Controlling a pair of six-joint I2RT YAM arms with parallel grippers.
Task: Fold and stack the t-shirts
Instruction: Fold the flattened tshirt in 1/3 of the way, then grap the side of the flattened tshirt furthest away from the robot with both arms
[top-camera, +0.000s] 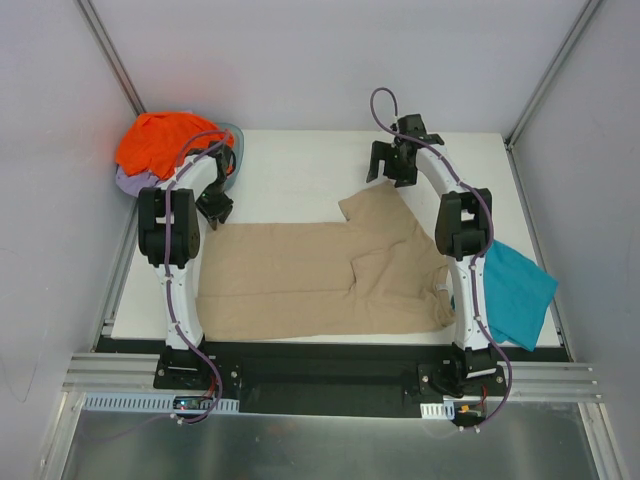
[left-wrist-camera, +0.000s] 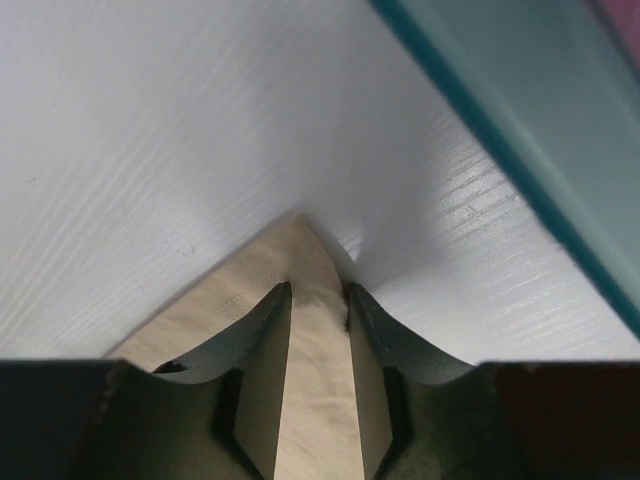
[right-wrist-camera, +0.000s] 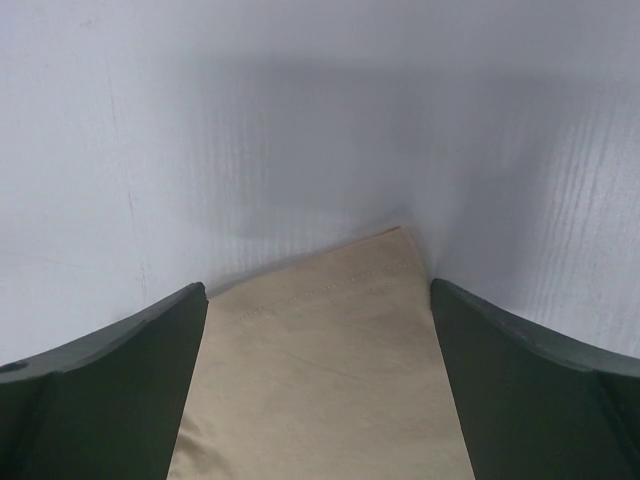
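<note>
lavender t-shirt mostly buried under orange t-shirt, 10 o'clock; basin largely hidden there; teal t-shirt partly behind right arm.

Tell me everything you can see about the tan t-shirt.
The tan t-shirt is plain, soft-looking cloth, spread mostly flat on the white table, body sideways, one sleeve pointing away and a flap folded over near the middle. The left gripper is closing on its far-left corner; the right gripper is open, its fingers either side of the sleeve's corner.
</note>
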